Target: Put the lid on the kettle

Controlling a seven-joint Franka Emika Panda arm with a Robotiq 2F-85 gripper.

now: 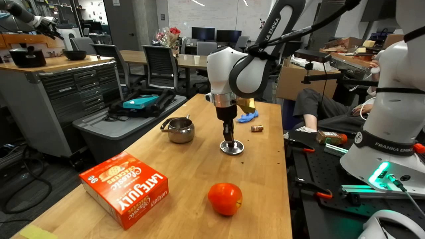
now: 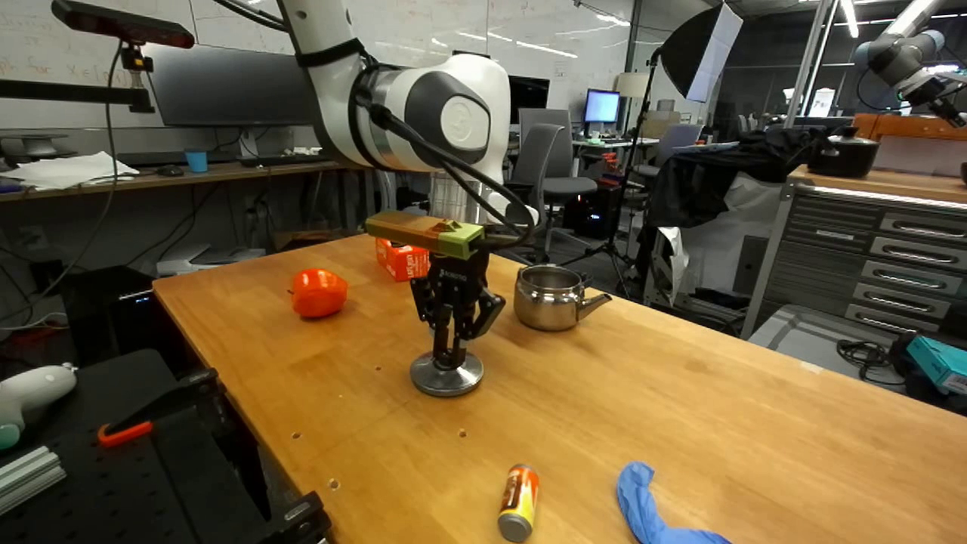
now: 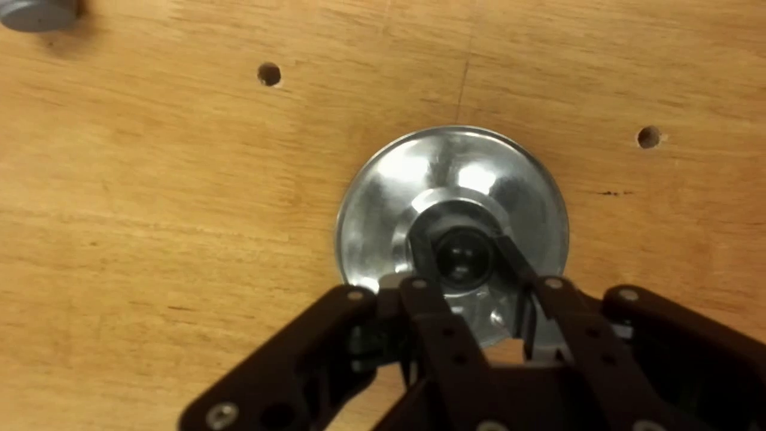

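Holding the lid [image 1: 234,150] by its black knob [image 3: 464,263] now, pinched snugly between the two fingers [image 3: 516,262] of the gripper [image 2: 449,360]! Level and low, right down at the table [image 1: 199,162], on the wood or barely off it, too close to call. Well apart from that, near the table's edge: the kettle [image 1: 181,133], upright, open-topped, spout [image 2: 595,304] turned away from a flat-lying red cracker box [image 1: 127,186].

And plenty more on the wood! Toward the front in an exterior view, across from the box, a glossy orange-red ball [image 1: 225,198], well apart from both lid and kettle. On the far side of the lid, a small can [image 1: 257,128] on its side, and near it a crumpled blue glove-like piece [image 1: 247,117].

In the way of a good look? In the wrist view, dark gripper links right across the lid's lower rim; in an exterior view, the gripper in front of part of the red cracker box.

Out past the kettle's side of the table, a grey bin [image 1: 99,127], topped with a teal box [image 1: 140,102]; beyond that, a drawer cabinet [image 1: 88,89] bearing a black pot [image 1: 28,57] and a dark bowl [image 1: 74,55]. Opposite, near the robot's base [image 1: 391,161], a seated person [image 1: 308,103], partly hidden.
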